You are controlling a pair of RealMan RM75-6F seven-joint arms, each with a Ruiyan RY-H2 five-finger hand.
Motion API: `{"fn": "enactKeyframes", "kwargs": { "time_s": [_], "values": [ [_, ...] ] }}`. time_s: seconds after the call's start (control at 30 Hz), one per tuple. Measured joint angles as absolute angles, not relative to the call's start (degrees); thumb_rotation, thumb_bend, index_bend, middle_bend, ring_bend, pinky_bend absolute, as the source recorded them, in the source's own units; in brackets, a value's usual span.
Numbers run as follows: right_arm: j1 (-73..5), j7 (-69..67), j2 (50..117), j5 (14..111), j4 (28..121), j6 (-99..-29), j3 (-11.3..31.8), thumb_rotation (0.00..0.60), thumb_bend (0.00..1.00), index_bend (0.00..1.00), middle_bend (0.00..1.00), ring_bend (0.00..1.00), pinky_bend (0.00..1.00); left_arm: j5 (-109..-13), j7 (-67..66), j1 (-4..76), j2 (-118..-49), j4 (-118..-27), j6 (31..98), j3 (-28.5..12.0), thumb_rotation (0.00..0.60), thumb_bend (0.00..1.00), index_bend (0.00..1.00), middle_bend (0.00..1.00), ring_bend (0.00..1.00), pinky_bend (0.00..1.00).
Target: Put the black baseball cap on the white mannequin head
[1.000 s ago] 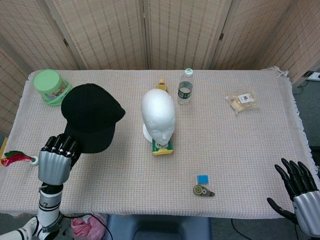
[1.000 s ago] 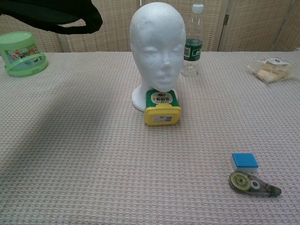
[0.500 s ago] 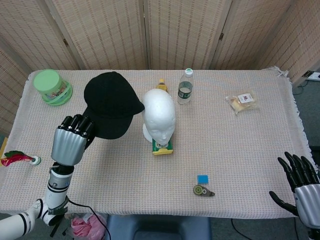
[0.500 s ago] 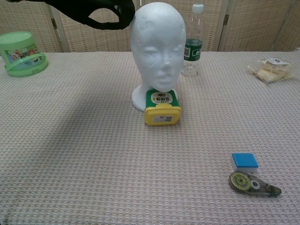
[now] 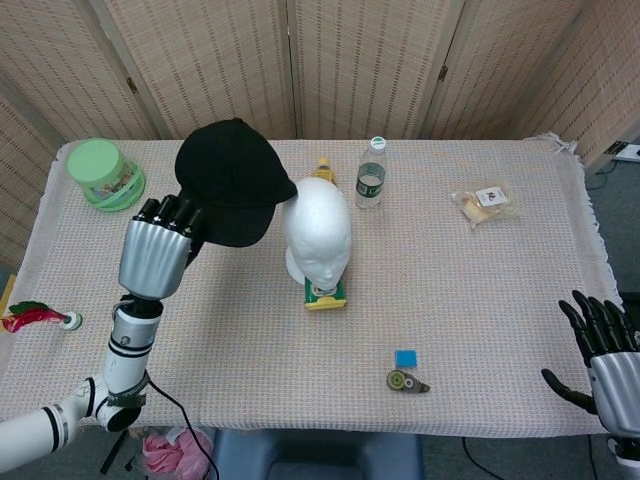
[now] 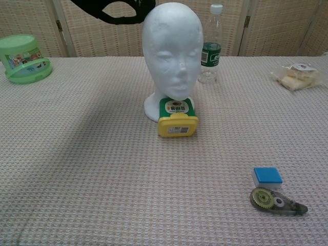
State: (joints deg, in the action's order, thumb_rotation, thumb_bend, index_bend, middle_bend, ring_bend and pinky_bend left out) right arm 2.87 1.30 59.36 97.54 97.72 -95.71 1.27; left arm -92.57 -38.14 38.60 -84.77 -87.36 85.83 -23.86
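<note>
My left hand (image 5: 157,255) holds the black baseball cap (image 5: 232,180) up in the air, just left of the white mannequin head (image 5: 318,233). In the chest view only the cap's lower edge (image 6: 120,10) shows at the top, touching or nearly touching the upper left side of the mannequin head (image 6: 172,51). The mannequin head stands upright at the table's middle, facing me. My right hand (image 5: 605,360) hangs at the bottom right corner, off the table, with its fingers spread and nothing in it.
A yellow and green container (image 6: 177,117) lies in front of the mannequin's base. A water bottle (image 5: 371,173) stands behind it. A green tub (image 5: 105,173) sits far left, a snack bag (image 5: 485,203) far right, and a blue eraser (image 6: 267,177) with a tape dispenser (image 6: 277,201) near front.
My left hand has lifted the cap higher and carried it right, from left of the mannequin head to right beside its crown. My right hand has hardly moved.
</note>
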Motion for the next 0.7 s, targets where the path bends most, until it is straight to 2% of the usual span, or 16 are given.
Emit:
{"fn": "enactKeyframes", "kwargs": {
  "time_s": [0.3, 0.7],
  "values": [
    [1.3, 0.1, 58.9, 93.1, 98.1, -92.5, 2.8, 0.600, 0.10, 0.00, 0.00, 0.00, 0.00, -87.6, -40.7, 44.5, -87.0, -84.4, 80.5, -26.4, 0.600, 0.43, 0.63, 0.64, 0.54, 0.69],
    [-0.6, -1.4, 57.9, 88.8, 98.3, -88.3, 4.0, 0.600, 0.10, 0.00, 0.00, 0.00, 0.00, -81.5, -43.7, 49.9, -89.8, -81.8, 78.5, -29.2, 0.600, 0.43, 0.63, 0.64, 0.54, 0.69]
  ]
}}
